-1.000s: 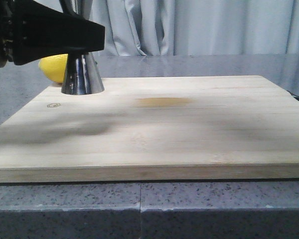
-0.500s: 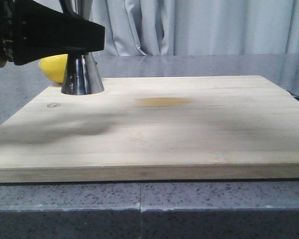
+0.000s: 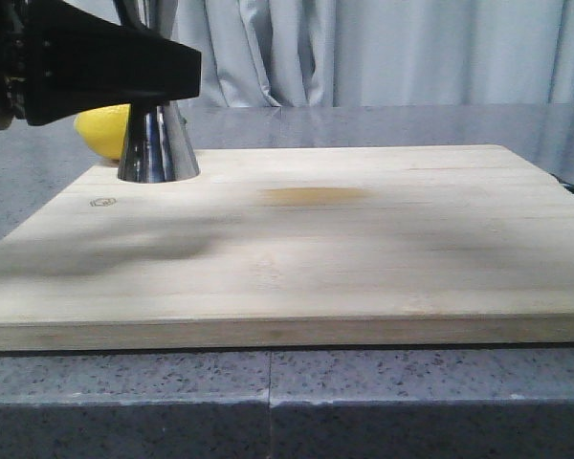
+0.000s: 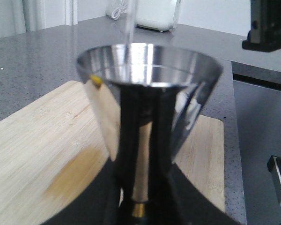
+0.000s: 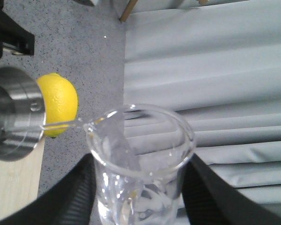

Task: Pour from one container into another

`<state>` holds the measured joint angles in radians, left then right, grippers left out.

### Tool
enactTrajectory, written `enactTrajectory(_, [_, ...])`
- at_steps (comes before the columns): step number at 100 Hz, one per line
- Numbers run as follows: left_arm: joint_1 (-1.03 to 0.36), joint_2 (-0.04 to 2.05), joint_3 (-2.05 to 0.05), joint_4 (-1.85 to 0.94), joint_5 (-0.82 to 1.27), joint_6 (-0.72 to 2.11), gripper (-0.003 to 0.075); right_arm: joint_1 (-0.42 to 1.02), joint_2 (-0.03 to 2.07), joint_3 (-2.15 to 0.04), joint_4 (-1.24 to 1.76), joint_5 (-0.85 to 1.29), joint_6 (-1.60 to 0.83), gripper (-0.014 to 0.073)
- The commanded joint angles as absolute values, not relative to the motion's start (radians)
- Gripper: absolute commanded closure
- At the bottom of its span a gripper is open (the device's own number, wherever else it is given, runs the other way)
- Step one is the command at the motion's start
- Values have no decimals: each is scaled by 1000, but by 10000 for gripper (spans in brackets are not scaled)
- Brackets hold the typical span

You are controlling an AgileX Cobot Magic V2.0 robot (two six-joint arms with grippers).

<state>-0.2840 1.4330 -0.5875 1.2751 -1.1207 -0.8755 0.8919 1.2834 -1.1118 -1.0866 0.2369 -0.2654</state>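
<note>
Item: steel jigger (image 4: pixel 147 108). It is held in the air above the wooden board (image 3: pixel 364 249), near the board's far left corner. The left gripper (image 3: pixel 86 72) is reaching across its waist; its jaws appear closed on the jigger, dark fingers (image 4: pixel 126 154) flanking the narrow stem just above the gold band (image 4: pixel 138 209).

Item: glass beaker (image 5: pixel 140 164). It is sitting between the right gripper's (image 5: pixel 140 187) jaws, which are closed on its sides, and is tipped with its lip toward the jigger. A thin clear stream (image 5: pixel 51 125) is running from the lip into the jigger's mouth, so the pour is under way.

Item: lemon (image 5: pixel 61 103). It is lying on the grey desk (image 3: pixel 411 124) just behind the jigger, apart from both jaws.

Change: nothing is shifting in the front view over the last second; jigger and left arm are keeping their place. Judgement: the pour is holding steady, mid-task, with liquid remaining in the beaker.
</note>
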Motion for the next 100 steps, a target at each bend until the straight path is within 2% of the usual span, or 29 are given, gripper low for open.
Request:
enactTrajectory(1, [-283,1401,-615,1229,-1182,-886,739,896,1247,-1140,-1120,203,-271,317])
enactTrajectory(83, [-283,1401,-615,1229,-1182,-886,739,896,1247,-1140,-1130,195,-297,317])
enactTrajectory(100, [-283,1401,-615,1229,-1182,-886,739,896,1247,-1140,-1130,196,-299,363])
